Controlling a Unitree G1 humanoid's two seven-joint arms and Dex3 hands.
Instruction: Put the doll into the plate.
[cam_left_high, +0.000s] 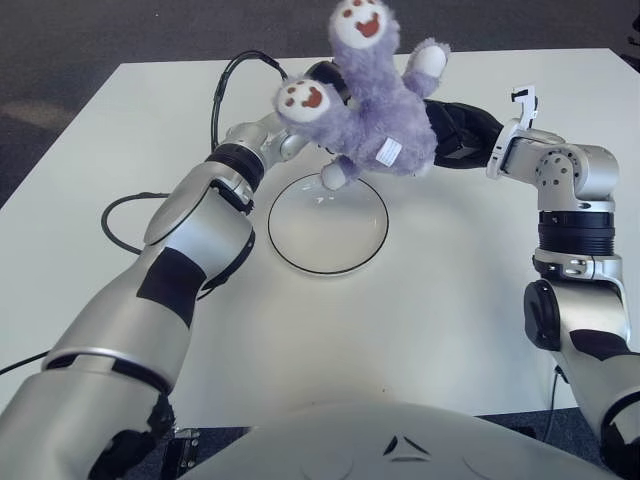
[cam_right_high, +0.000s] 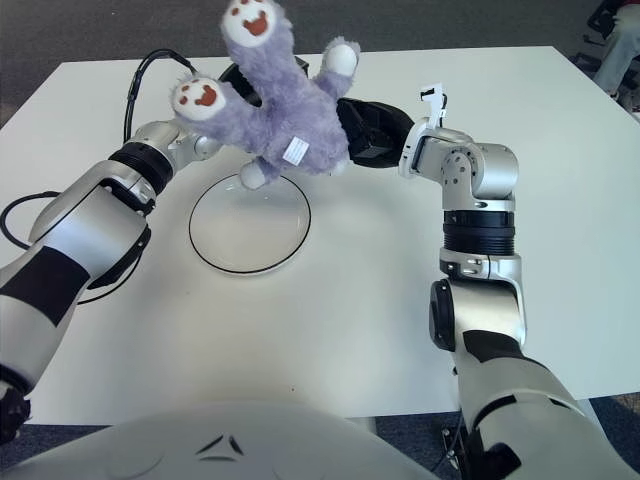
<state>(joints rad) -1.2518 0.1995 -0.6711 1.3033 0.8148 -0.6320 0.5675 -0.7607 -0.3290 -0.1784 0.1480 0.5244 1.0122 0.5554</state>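
Observation:
A purple plush doll (cam_left_high: 375, 115) with brown-marked white paws hangs in the air over the far rim of the round, black-rimmed plate (cam_left_high: 330, 240). It is tilted with its paws up and to the left. My left hand (cam_left_high: 300, 135) presses on it from the left and is mostly hidden behind the plush. From the right, my dark right hand (cam_left_high: 450, 130) rests against its other side. One small foot (cam_left_high: 333, 176) dangles just above the plate's far edge. Nothing lies in the plate (cam_right_high: 250, 230).
A black cable (cam_left_high: 120, 215) loops on the white table (cam_left_high: 420, 320) left of my left arm. Another cable arc (cam_left_high: 225, 85) rises behind the left wrist. Dark floor lies beyond the table's far edge.

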